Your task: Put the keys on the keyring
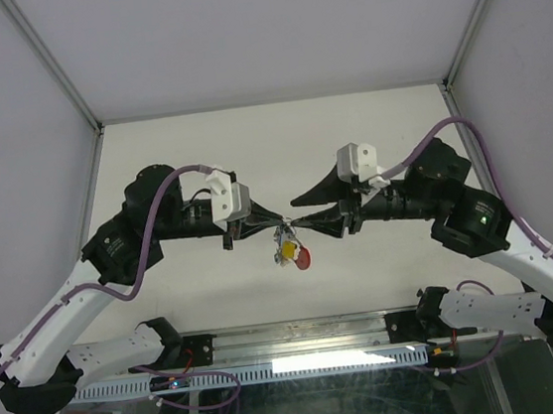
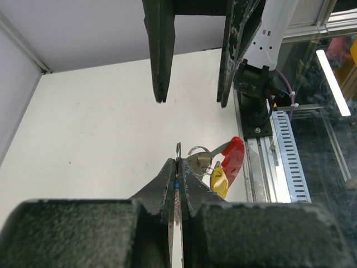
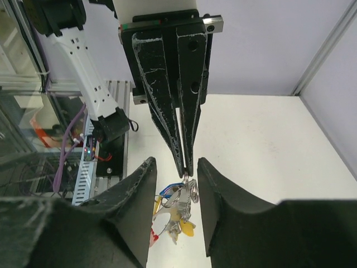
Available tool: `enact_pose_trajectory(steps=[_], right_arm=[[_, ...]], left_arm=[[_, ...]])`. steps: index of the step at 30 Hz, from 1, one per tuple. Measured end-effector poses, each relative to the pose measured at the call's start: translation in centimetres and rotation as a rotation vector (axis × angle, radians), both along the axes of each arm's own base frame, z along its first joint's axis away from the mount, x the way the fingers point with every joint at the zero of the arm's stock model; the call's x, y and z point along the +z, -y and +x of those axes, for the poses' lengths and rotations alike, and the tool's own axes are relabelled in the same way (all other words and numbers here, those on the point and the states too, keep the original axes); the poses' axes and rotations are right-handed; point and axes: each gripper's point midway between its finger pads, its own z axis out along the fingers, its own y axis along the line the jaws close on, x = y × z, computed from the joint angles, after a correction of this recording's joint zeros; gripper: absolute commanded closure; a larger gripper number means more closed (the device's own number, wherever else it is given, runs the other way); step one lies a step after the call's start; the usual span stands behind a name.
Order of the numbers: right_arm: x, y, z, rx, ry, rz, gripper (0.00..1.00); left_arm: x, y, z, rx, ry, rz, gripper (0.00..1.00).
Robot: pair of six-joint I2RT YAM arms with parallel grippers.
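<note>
Our L pincer (image 1: 275,224) is clamped on the keyring (image 2: 178,148) at centre frame, keys (image 2: 230,159) dangling just below it over the table (image 1: 250,150). Our R pincer (image 3: 175,164) faces it tip-to-tip, part-open, jaws either side of the ring; keys hang long-axis down btw both tips.

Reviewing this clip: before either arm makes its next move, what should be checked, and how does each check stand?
1. Left gripper shut on the keyring: ok.
2. Right gripper open, jaws apart and clear of the bunch: ok.
3. Keys hanging below the left gripper's tips, off the table: ok.
4. Red key and yellow key in the bunch: ok.
5. Every key actually threaded on the keyring: cannot tell, the bunch overlaps too much.
</note>
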Motion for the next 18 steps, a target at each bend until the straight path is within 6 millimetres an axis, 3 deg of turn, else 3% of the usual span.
enact_pose_trajectory(steps=[11, 18], right_arm=[[-5.4, -1.5, 1.1, 0.024, -0.086, -0.255, 0.63], [-6.0, -1.1, 0.9, 0.034, -0.094, -0.301, 0.73]], left_arm=[[-1.1, 0.1, 0.4, 0.0, -0.011, 0.064, 1.0], [-1.2, 0.0, 0.4, -0.003, -0.011, 0.081, 1.0]])
